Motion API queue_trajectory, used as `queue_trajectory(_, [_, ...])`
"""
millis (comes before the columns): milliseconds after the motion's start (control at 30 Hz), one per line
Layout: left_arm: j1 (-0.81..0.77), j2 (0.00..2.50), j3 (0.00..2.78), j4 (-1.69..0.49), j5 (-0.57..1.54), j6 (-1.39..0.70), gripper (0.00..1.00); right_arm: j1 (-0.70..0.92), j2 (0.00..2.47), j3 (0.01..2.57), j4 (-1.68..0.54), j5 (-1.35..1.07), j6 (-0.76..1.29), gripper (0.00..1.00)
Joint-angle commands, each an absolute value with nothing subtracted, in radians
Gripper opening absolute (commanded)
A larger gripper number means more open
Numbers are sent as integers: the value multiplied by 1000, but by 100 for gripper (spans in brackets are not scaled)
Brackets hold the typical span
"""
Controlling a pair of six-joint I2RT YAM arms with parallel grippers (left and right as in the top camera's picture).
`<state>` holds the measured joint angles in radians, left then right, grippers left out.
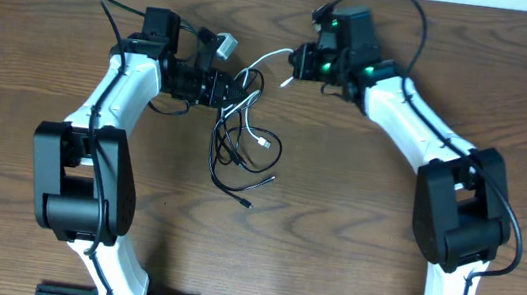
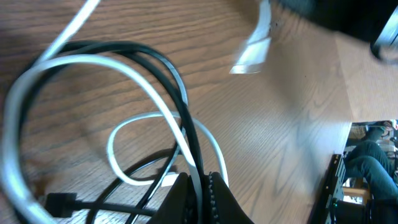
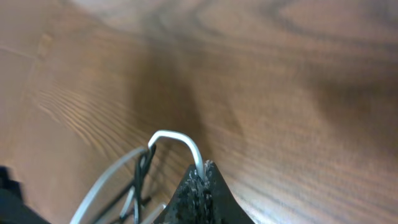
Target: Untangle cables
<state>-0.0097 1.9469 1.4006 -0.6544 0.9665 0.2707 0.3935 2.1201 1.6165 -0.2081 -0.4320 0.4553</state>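
The white cable [image 1: 266, 59] and the black cable [image 1: 226, 168] lie looped together in the middle of the table. My left gripper [image 1: 226, 91] is shut at the tangle's upper left. Up close, its jaws [image 2: 200, 186] pinch the white cable [image 2: 87, 61] with the black cable [image 2: 155, 59] pressed alongside. My right gripper [image 1: 294, 63] is shut on the white cable near its end, with a white plug [image 1: 284, 82] dangling just below. In the right wrist view the white cable [image 3: 180, 138] arches out of the shut jaws [image 3: 204, 169], and black cable loops [image 3: 142, 171] lie to the left.
The black cable's plug end [image 1: 247, 204] lies on the wood below the tangle, and a white plug [image 1: 264, 142] rests inside the loops. Thicker black arm cables run above both wrists [image 1: 411, 10]. The table's right edge [image 2: 348, 93] shows in the left wrist view.
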Motion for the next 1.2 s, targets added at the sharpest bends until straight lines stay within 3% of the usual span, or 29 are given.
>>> queue_trajectory(0, [-41, 1941, 1397, -657, 971, 291, 8, 368, 2112, 1621, -172, -509, 500, 1])
queue_trajectory(500, [-218, 1941, 1397, -638, 894, 292, 9, 368, 2113, 1621, -176, -373, 462, 1])
queue_trajectory(567, [-244, 1941, 1397, -638, 842, 292, 17, 368, 2113, 1621, -176, -373, 462, 1])
queue_trajectory(633, [-269, 1941, 1397, -635, 800, 291, 57, 368, 2113, 1621, -176, -373, 462, 1])
queue_trajectory(667, [-278, 1941, 1397, -635, 785, 292, 66, 368, 2113, 1621, -176, -373, 462, 1])
queue_trajectory(733, [-294, 1941, 1397, -635, 739, 292, 75, 368, 2113, 1621, -178, -373, 462, 1])
queue_trajectory(867, [-298, 1941, 1397, -635, 649, 290, 86, 369, 2113, 1621, -195, -373, 463, 1])
queue_trajectory(1167, [-242, 1941, 1398, -596, 525, 124, 86, 414, 2113, 1621, -273, -372, 379, 1])
